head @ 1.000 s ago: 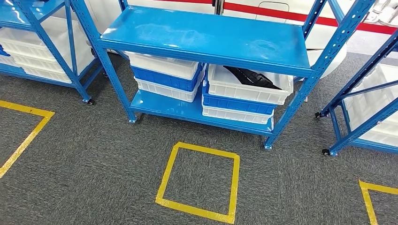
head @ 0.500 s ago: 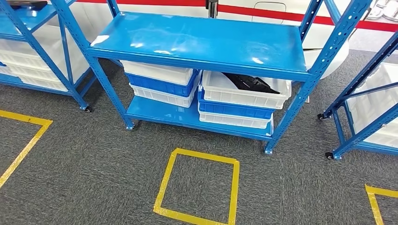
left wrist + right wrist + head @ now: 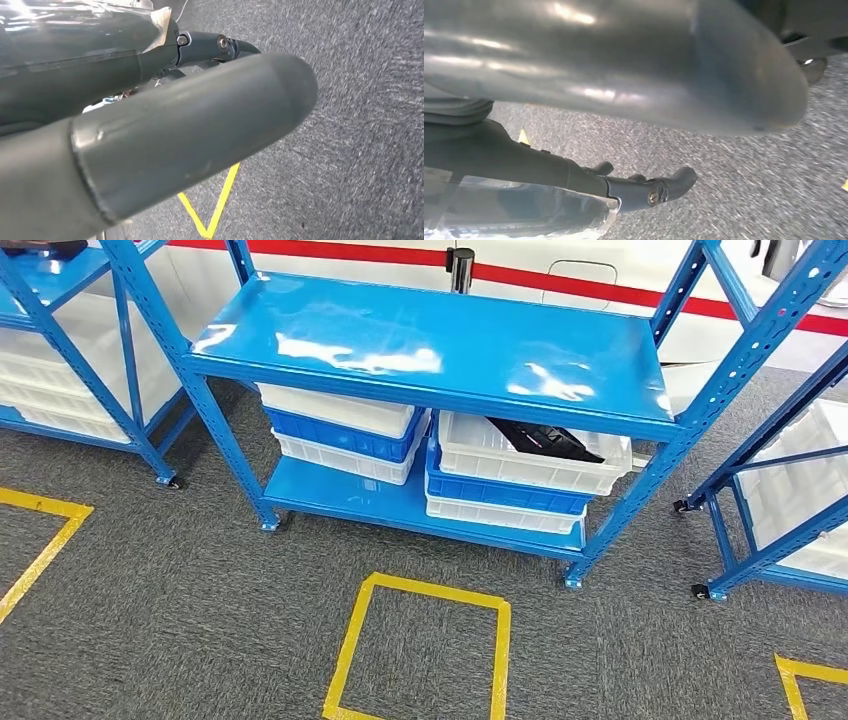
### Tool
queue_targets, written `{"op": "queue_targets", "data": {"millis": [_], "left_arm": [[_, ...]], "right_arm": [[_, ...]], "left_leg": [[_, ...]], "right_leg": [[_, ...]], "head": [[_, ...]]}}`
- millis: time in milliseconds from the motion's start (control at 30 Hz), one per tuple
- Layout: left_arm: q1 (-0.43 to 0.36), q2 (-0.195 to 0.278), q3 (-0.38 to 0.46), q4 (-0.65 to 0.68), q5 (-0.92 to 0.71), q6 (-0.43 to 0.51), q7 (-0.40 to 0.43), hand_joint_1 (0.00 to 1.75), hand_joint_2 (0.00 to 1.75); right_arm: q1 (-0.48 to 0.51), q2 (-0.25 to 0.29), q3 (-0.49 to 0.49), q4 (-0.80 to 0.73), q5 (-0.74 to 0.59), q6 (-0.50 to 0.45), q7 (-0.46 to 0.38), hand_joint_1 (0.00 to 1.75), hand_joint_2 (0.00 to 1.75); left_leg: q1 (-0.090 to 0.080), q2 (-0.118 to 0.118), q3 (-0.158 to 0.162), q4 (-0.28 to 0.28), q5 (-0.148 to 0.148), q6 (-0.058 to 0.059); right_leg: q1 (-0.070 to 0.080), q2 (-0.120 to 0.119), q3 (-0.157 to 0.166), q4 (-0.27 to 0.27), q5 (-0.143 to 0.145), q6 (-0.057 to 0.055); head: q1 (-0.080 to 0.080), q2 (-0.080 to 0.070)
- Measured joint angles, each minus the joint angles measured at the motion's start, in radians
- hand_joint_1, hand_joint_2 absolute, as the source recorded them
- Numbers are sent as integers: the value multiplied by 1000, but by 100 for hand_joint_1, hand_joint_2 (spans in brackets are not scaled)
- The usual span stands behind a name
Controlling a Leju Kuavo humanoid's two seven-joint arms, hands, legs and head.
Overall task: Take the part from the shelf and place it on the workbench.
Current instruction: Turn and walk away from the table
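A black part (image 3: 545, 437) lies in the top white bin (image 3: 520, 472) on the right side of the lower level of the blue shelf (image 3: 430, 335), straight ahead in the head view. That bin sits on a blue bin and another white one. My left hand (image 3: 175, 125) hangs over grey carpet with its thick thumb and dark fingers (image 3: 210, 45) stretched out and nothing in it. My right hand (image 3: 624, 65) also hangs over the carpet, with its dark fingers (image 3: 644, 192) extended and nothing held. Both hands are far from the shelf.
A second stack of white and blue bins (image 3: 340, 430) fills the lower level's left side. More blue racks with white bins stand at the left (image 3: 60, 370) and right (image 3: 790, 490). A yellow tape square (image 3: 420, 650) marks the carpet before the shelf.
The whole head picture has shifted: the camera moved, and the shelf now sits lower and a little larger in view. The bins and the part have not moved.
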Motion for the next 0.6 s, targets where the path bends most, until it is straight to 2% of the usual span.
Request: {"op": "queue_targets", "data": {"millis": [33, 67, 100, 167, 233, 267, 300, 367, 433, 533, 567, 600], "left_arm": [[0, 0, 0, 0, -2, -1, 0, 0, 0], [0, 0, 0, 0, -3, -3, 0, 0, 0], [0, -1, 0, 0, -3, -4, 0, 0, 0], [0, -3, 0, 0, -3, -5, 0, 0, 0], [-1, -6, 0, 1, -4, -5, -1, 0, 0], [-3, -6, 0, 1, -4, -5, -1, 0, 0], [-5, -6, 0, 1, -4, -5, -1, 0, 0], [-8, -7, 0, 1, -4, -3, -1, 0, 0], [-11, -7, 0, 0, -3, 5, -2, 0, 0], [-12, -7, 0, 0, -3, 32, -4, 0, 0], [-12, -7, 0, 0, -3, 40, -4, 0, 0], [-12, -7, 0, 0, -4, 48, -4, 0, 0]], "right_arm": [[0, 0, 0, 0, 0, 0, 0, 0, 0], [1, -1, 0, 0, -1, 0, 0, 0, 0], [3, -1, 0, 0, -1, -1, 0, 0, 0], [8, -4, 0, 1, -1, -1, 0, 0, 0], [9, -6, 0, 2, -1, -1, -1, 0, 0], [9, -6, 0, 3, -1, -1, -1, 0, 0], [8, -6, 0, 3, -1, -2, -1, 0, 0], [9, -6, 0, 2, -1, -2, -1, 0, 0], [5, -6, 0, 2, 0, -2, -2, 0, 0], [0, -4, 0, 2, 2, -2, -2, 0, 0], [0, -3, 0, 2, 3, -2, -2, 0, 0], [1, -3, 0, 2, 4, -2, -1, 0, 0]], "left_leg": [[0, -1, 7, 0, -6, 0], [-1, -3, 16, 1, -13, 0], [-1, -5, 26, 1, -20, -2], [-2, -8, 48, 1, -39, -7], [-5, -10, 64, 1, -60, -17], [-5, -10, 70, 2, -67, -23], [-6, -10, 78, 3, -73, -29], [-5, -9, 85, 14, -81, -38], [0, -7, 54, 76, -101, -49], [9, -6, -56, 225, -155, -69], [12, -5, -81, 239, -151, -72], [15, -4, -90, 219, -124, -75]], "right_leg": [[0, 0, -37, 45, -12, 0], [0, 0, -61, 57, -6, 5], [0, 0, -67, 34, 18, 15], [2, -1, -53, -83, 106, 30], [6, -5, -39, -171, 155, 17], [8, -7, -37, -186, 164, 6], [8, -8, -34, -189, 159, -7], [-2, -7, -12, -202, 170, -18], [-11, -6, 13, -212, 169, -27], [-12, -3, 26, -213, 157, -38], [-13, -1, 32, -213, 151, -38], [-14, 0, 39, -213, 145, -35]], "head": [[0, 0], [1, 0], [1, 0], [2, 0], [2, 0], [2, 0], [1, 0], [1, 0], [-1, 0], [-2, 0], [-2, 0], [-2, 0]]}}
